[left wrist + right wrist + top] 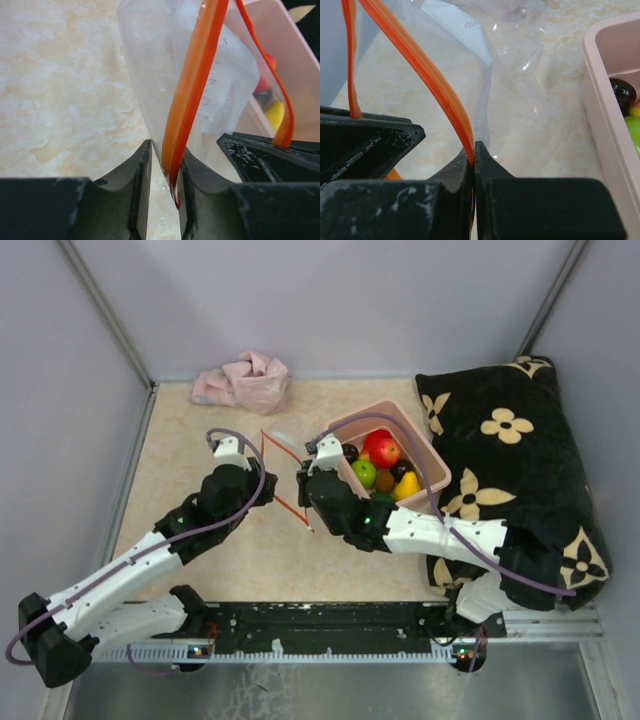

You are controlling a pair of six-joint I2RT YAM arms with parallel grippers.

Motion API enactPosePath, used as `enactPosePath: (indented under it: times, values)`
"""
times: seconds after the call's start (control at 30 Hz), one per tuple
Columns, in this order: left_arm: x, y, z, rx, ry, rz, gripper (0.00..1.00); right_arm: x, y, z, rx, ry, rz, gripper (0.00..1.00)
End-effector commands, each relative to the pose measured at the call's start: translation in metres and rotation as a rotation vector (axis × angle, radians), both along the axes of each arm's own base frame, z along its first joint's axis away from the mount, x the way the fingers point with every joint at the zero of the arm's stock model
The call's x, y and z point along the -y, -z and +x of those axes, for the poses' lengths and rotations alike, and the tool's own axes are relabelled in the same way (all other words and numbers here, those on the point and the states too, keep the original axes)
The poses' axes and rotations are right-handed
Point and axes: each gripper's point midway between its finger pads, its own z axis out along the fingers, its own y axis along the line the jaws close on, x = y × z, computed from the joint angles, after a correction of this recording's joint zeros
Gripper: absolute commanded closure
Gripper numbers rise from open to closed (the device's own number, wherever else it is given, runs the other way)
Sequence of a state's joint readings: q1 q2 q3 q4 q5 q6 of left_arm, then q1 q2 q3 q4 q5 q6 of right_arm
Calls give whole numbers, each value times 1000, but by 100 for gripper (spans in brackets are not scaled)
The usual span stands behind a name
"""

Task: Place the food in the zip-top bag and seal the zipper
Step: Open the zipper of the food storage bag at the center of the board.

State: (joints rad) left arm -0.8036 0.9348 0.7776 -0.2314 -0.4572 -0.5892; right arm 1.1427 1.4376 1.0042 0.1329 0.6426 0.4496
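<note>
Item: zip-top bag [150, 65], nothing showing inside it, held between my two arms just left of the pink tub [430, 447], where all the food [382, 465] lies. The right gripper [474, 165] is pinched tight on one lip of the zipper [420, 70]; the left gripper [165, 170] has its jaws narrowly apart either side of the other lip, and I cannot tell whether they bite. Step in hand, as I judge it, is opening the mouth: I would get the left pinch firm on the strip itself, not the slack film, then draw the lips apart gently and evenly, with the opening turned toward the tub.
</note>
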Motion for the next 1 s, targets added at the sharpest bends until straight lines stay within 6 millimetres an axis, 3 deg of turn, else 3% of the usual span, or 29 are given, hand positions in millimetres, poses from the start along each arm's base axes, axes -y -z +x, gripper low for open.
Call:
enactPosePath:
  times: [0.0, 0.1, 0.33, 0.5, 0.67, 0.8, 0.97]
  values:
    - [-16, -8, -1, 19, -47, 63, 71, 0, -33, 3, 37, 52, 104, 100]
    - [-21, -10, -3, 21, -47, 77, 73, 3, -32, 4, 34, 63, 106, 100]
    - [-25, -11, -9, -6, -23, 134, 100, 7, -29, 5, 22, 65, 73, 100]
    - [-40, -30, -14, 17, -22, 207, 100, 18, -26, 10, -5, 47, 52, 100]
    - [-30, -41, -18, -2, 72, 256, 100, 7, -30, 12, -39, -68, 52, 100]
    - [-11, -41, -22, -38, 159, 238, 100, -13, -39, 10, -35, -146, 54, 88]
    - [-3, -40, -23, -44, 197, 234, 100, -28, -43, 13, -35, -193, 44, 72]
